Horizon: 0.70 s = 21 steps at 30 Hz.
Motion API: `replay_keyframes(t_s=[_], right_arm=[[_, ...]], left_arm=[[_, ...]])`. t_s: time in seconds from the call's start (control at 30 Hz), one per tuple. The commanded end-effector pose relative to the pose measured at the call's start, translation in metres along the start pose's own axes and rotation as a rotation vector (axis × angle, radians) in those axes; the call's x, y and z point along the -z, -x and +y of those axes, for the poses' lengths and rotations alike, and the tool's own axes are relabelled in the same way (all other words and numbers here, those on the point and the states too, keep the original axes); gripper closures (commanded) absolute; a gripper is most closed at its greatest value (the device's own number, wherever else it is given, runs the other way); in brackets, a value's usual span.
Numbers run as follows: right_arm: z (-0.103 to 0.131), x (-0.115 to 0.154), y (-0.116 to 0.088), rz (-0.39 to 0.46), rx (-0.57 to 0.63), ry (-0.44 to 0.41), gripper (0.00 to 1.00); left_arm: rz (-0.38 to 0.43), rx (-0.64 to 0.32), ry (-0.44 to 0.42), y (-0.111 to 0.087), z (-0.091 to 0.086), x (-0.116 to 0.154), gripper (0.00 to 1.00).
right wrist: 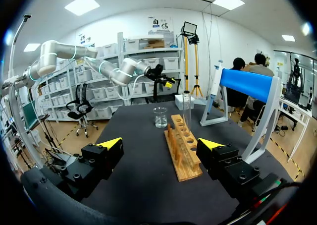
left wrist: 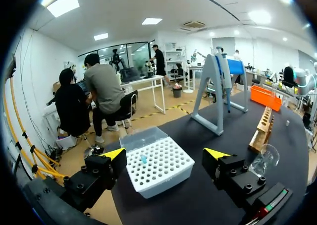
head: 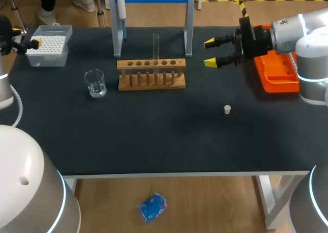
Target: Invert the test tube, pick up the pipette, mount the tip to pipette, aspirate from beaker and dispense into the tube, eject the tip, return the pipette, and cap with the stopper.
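Observation:
A clear test tube (head: pixel 156 47) (right wrist: pixel 187 112) stands upright in the wooden rack (head: pixel 151 74) (right wrist: pixel 183 154) (left wrist: pixel 262 128). The pipette (head: pixel 122 15) hangs on the blue-topped stand (head: pixel 188 22) (left wrist: pixel 216 93) (right wrist: pixel 246 101) behind the rack. Left of the rack is the glass beaker (head: pixel 95 83) (right wrist: pixel 160 117) (left wrist: pixel 265 159). The white tip box (head: pixel 47 49) (left wrist: pixel 157 163) lies at the far left, under and between the fingers of my open left gripper (head: pixel 32 43) (left wrist: pixel 166 155), untouched. My open right gripper (head: pixel 211 52) (right wrist: pixel 163 144) hovers right of the rack, pointing at it. The small white stopper (head: pixel 227 109) (left wrist: pixel 287 122) lies on the mat.
An orange tray (head: pixel 277 73) (left wrist: pixel 265 97) sits at the table's right edge under my right arm. The black mat (head: pixel 164 135) stretches bare in front of the rack towards the front edge.

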State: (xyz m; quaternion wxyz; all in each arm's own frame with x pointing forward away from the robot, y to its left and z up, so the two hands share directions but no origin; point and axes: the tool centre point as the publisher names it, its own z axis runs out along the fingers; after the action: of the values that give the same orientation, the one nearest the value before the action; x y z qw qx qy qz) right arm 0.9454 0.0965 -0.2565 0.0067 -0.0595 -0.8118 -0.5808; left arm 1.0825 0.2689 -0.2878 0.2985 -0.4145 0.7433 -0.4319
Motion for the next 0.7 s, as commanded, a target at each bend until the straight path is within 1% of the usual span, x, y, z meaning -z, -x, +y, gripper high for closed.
replay_keyframes(t_s=[0.03,0.37,0.43,0.5,0.63,0.7], right_arm=[[0.000,0.000,0.000,-0.001,0.000,0.000,0.00],[0.000,0.000,0.000,-0.001,0.000,0.000,0.00],[0.000,0.000,0.000,-0.001,0.000,0.000,0.00],[0.000,0.000,0.000,-0.001,0.000,0.000,0.00],[0.000,0.000,0.000,-0.001,0.000,0.000,0.00],[0.000,0.000,0.000,-0.001,0.000,0.000,0.00]], left_arm=[[0.002,0.000,0.002,0.001,0.000,-0.001,0.00],[0.002,0.000,0.002,0.001,0.000,-0.001,0.00],[-0.004,0.009,0.000,0.007,0.002,-0.008,0.00],[-0.019,0.009,0.007,0.012,0.002,-0.014,0.00],[-0.082,0.060,0.029,0.022,-0.002,-0.027,0.00],[-0.117,0.091,0.063,0.025,-0.002,-0.033,0.00]])
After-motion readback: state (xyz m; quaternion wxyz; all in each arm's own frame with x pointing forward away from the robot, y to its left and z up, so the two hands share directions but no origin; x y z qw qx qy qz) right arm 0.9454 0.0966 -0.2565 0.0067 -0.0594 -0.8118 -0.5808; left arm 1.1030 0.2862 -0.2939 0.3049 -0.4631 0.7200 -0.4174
